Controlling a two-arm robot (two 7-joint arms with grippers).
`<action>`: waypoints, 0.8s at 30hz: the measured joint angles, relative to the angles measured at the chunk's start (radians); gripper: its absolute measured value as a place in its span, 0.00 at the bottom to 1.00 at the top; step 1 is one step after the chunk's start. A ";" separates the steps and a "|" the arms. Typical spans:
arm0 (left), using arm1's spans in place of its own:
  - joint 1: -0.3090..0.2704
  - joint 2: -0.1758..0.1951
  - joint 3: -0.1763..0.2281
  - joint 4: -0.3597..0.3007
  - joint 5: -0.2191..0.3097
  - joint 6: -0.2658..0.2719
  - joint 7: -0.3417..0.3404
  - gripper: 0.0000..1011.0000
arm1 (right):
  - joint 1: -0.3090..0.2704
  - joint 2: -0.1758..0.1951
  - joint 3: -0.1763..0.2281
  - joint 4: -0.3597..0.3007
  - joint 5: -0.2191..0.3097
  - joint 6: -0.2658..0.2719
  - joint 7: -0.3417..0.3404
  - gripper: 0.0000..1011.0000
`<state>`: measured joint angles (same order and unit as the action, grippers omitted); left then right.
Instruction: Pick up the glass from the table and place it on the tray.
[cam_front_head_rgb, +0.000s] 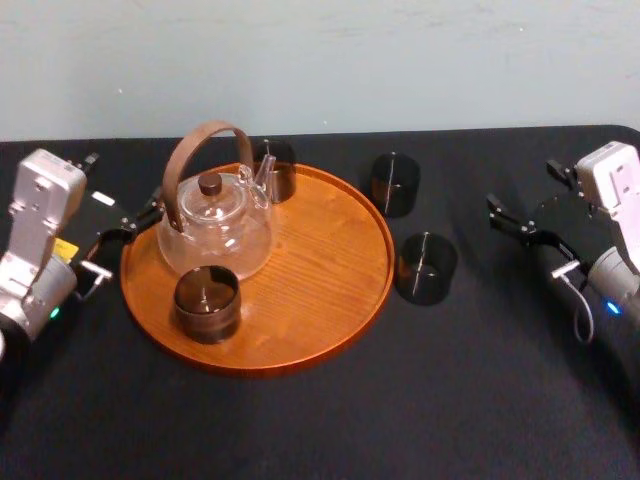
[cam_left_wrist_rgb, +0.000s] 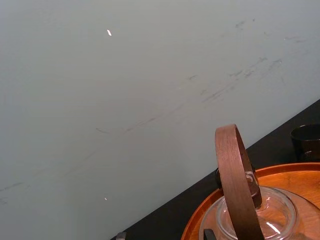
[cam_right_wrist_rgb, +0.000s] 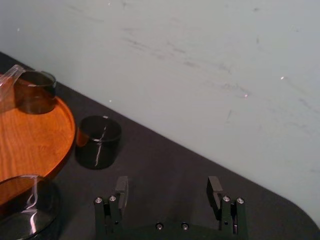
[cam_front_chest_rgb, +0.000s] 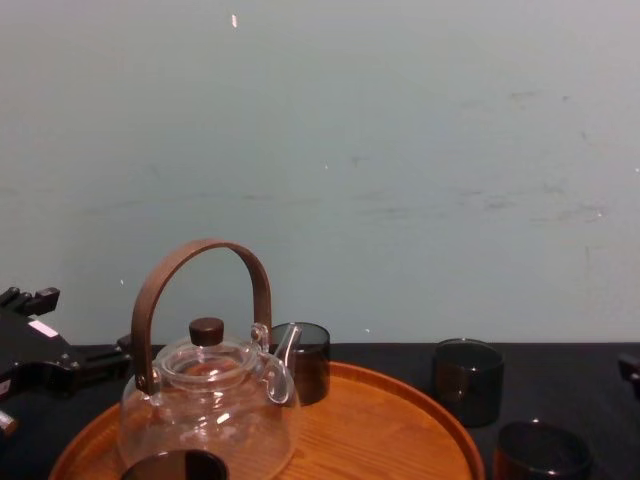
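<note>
Nearest, a front glass (cam_front_head_rgb: 206, 303) of smoky dark tint stands on the round wooden tray (cam_front_head_rgb: 330, 260) by its front rim, just before the glass teapot (cam_front_head_rgb: 215, 232). At far left, the left claw (cam_front_head_rgb: 135, 225) sits just beside the tray's left rim, its jaws apart and empty. A back glass (cam_front_head_rgb: 275, 170) stands at the tray's far rim by the teapot's spout. Right of the tray, on the black table (cam_front_head_rgb: 320, 430), stand a far glass (cam_front_head_rgb: 395, 183) and a near glass (cam_front_head_rgb: 427, 267), the latter just beside the rim. Farther right is the right claw (cam_right_wrist_rgb: 168, 181), spread wide and empty, well apart from both.
</note>
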<state>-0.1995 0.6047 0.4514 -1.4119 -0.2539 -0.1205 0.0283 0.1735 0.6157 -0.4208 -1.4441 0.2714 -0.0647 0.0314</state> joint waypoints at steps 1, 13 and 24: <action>0.000 0.000 0.000 0.000 0.000 0.000 0.000 0.99 | -0.003 0.002 0.002 -0.005 0.003 0.008 0.006 0.99; 0.000 0.000 0.000 0.000 0.000 0.000 0.000 0.99 | -0.067 0.050 0.049 -0.086 0.064 0.114 0.101 0.99; 0.000 0.000 0.000 0.000 0.000 0.000 0.000 0.99 | -0.113 0.086 0.077 -0.140 0.116 0.210 0.203 0.99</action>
<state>-0.1995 0.6047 0.4514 -1.4120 -0.2539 -0.1205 0.0282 0.0600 0.7021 -0.3441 -1.5840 0.3878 0.1456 0.2347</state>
